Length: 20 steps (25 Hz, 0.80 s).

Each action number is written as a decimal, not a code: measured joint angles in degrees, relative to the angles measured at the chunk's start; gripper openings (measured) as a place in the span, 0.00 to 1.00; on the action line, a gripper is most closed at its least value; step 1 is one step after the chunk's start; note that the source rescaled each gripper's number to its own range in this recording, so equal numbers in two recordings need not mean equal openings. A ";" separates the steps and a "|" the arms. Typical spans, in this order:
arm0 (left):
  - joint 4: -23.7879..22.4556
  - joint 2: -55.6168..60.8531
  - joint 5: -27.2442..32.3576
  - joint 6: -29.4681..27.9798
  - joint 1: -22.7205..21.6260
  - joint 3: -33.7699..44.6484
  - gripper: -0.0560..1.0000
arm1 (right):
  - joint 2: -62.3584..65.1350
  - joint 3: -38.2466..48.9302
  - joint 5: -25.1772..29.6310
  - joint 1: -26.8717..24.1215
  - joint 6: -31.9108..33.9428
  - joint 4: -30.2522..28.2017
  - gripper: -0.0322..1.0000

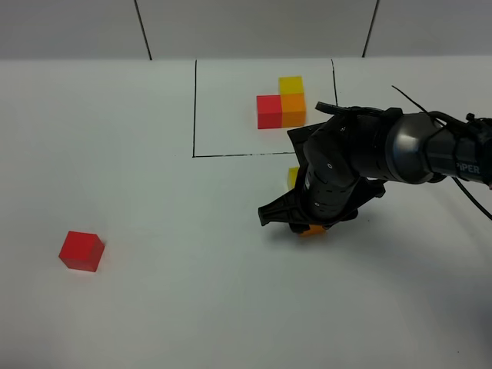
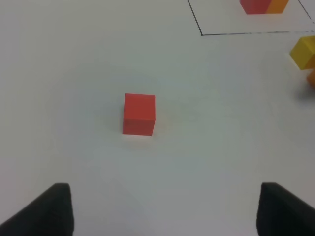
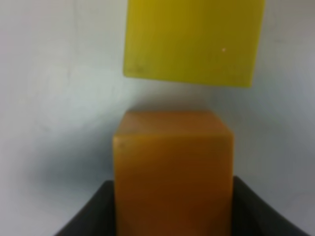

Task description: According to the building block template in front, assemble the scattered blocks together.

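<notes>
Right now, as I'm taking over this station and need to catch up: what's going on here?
The right gripper is closed on the orange block, holding it close to the yellow block, just outside the framed template. The left gripper is open, facing the red block, which sits alone far to the left, untouched.

Red cube (image 2: 139,114) ahead of L gripper (image 2: 165,196), jaws spread; yellow cube (image 2: 305,51) further off.

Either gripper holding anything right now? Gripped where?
Right gripper is shut on the orange cube, clamping its two opposite side faces. Left gripper is open and holds nothing.
</notes>
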<state>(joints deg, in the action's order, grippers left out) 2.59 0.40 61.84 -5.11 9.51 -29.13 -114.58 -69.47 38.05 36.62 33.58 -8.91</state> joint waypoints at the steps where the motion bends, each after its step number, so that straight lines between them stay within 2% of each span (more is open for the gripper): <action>1: 0.00 0.00 0.00 0.00 0.00 0.00 0.67 | -0.07 0.00 -0.19 -0.05 0.00 0.00 0.04; 20: 0.00 0.00 0.00 0.05 0.00 0.00 0.67 | -0.52 -0.05 -3.42 -2.20 0.22 0.35 0.04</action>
<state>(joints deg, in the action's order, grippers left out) 2.59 0.40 61.84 -5.07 9.51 -29.13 -115.10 -69.51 34.63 34.42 33.81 -8.56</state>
